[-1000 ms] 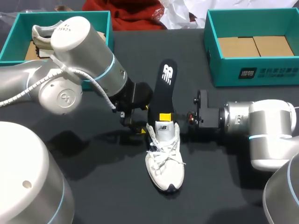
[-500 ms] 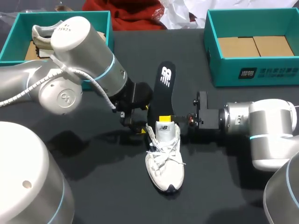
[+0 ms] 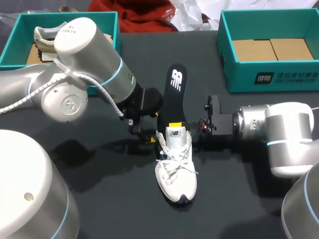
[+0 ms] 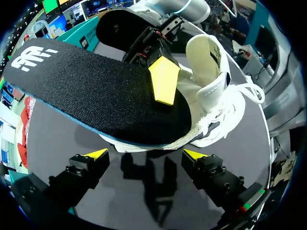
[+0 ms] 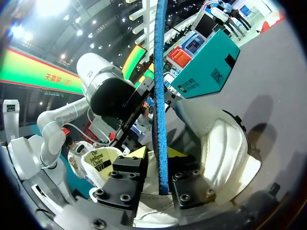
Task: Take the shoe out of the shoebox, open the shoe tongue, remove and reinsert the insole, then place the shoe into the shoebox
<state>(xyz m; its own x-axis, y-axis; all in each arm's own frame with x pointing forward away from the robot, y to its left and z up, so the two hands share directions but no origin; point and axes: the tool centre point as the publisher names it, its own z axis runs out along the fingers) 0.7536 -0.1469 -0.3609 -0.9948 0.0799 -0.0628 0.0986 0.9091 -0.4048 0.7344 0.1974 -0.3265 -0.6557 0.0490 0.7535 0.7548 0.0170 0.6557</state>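
Note:
A white shoe (image 3: 175, 164) (image 4: 216, 91) (image 5: 225, 143) lies on the black table, toe towards me. A black insole (image 3: 175, 94) (image 4: 96, 91) (image 5: 159, 96) has one end in the shoe opening and the rest sticks out behind the heel. My right gripper (image 3: 175, 125) (image 5: 158, 153) straddles the insole's edge at the heel, open a little, with a thin gap showing beside one finger (image 4: 164, 79). My left gripper (image 3: 145, 135) (image 4: 146, 154) stands wide open just left of the heel, holding nothing.
A teal shoebox (image 3: 271, 79) lined with cardboard stands at the back right. At the back left a second teal box (image 3: 15, 40) holds another shoe (image 3: 50, 40). My left arm's bulky elbow (image 3: 84, 64) hangs over the table's left half.
My right gripper's fingers have parted slightly around the insole, and that wrist has edged left. The insole's free end has swung a little left. The left arm stayed still.

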